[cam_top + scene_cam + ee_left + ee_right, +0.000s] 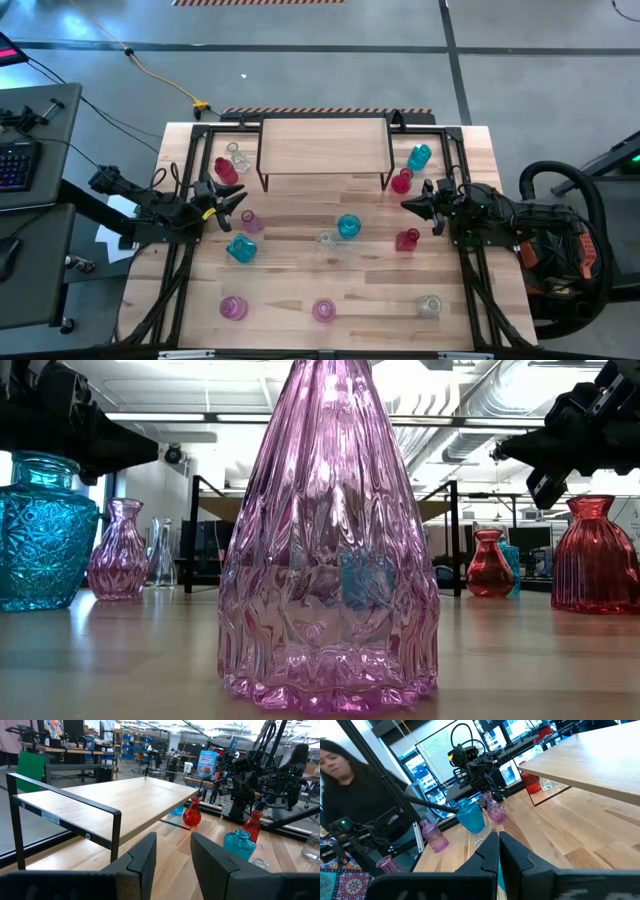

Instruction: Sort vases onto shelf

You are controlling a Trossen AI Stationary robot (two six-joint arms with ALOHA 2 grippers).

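Observation:
The shelf [325,148], a light-wood board on black legs, stands at the table's far middle with nothing on its top. The vases stand upright on their bases on the tabletop: red [225,168] and clear [237,155] left of the shelf, pink [250,221] and teal [240,247] near my left gripper, teal [348,226] at the centre, and red [407,239] near my right gripper. My left gripper [240,197] [173,855] hovers level at the left, open and empty. My right gripper [408,203] [498,851] hovers level at the right, shut and empty.
More vases stand along the near edge: pink [233,307], pink [324,310], which fills the low view [330,540], and clear [429,305]. A teal vase [419,157] and a red one [402,181] stand right of the shelf. A person [340,775] is beyond the table's left side.

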